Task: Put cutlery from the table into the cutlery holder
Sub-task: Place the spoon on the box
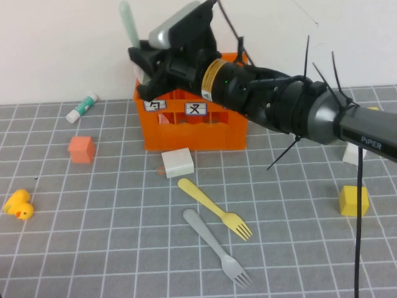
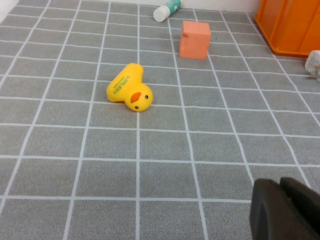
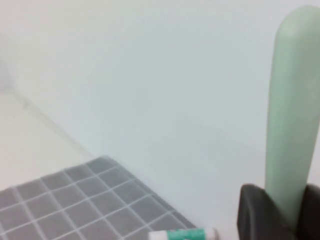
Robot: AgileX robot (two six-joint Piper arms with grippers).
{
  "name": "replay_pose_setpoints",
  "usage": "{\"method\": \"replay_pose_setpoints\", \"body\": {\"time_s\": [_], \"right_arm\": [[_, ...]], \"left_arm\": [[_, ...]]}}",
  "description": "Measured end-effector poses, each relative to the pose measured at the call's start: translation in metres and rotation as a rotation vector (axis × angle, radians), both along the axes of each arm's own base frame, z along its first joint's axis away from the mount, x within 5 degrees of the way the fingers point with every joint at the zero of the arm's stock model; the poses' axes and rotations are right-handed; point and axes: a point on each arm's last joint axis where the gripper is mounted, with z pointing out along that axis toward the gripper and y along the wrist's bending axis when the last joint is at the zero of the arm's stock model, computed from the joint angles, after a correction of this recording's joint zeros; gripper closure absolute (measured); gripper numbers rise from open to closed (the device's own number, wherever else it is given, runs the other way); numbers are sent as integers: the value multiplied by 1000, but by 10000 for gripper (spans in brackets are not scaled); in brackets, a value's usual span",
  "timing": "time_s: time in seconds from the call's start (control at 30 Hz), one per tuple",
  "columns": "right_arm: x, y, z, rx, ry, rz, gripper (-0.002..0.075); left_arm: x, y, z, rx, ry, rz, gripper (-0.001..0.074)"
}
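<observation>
My right gripper (image 1: 141, 57) is shut on the pale mint-green spoon (image 1: 129, 23) and holds it upright above the left end of the orange cutlery holder (image 1: 192, 118). In the right wrist view the spoon's handle (image 3: 292, 110) rises from between the fingers (image 3: 255, 212). A yellow fork (image 1: 214, 208) and a grey fork (image 1: 217, 246) lie on the grey grid table (image 1: 93, 248) in front of the holder. My left gripper (image 2: 287, 210) is shut and empty, low over the table, out of the high view.
A white block (image 1: 177, 162) lies against the holder's front. An orange cube (image 1: 81, 149), a yellow duck (image 1: 18, 205) and a white-and-green tube (image 1: 82, 107) are on the left. A yellow block (image 1: 353, 200) is on the right.
</observation>
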Motion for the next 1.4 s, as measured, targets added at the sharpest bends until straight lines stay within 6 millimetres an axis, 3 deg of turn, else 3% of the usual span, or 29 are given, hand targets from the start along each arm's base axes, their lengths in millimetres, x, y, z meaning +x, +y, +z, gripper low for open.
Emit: {"method": "replay_pose_setpoints", "body": {"time_s": [0.4, 1.1, 1.2, 1.4], "right_arm": [[2, 1, 6, -55, -7, -26, 584], [11, -1, -19, -158, 40, -99, 582], [12, -1, -20, -160, 41, -102, 539], [11, -2, -19, -150, 50, -103, 263]], "left_arm": [[0, 0, 0, -4, 0, 1, 736], [0, 0, 0, -4, 0, 1, 736], [0, 0, 0, -4, 0, 1, 736], [0, 0, 0, 0, 0, 0, 736]]}}
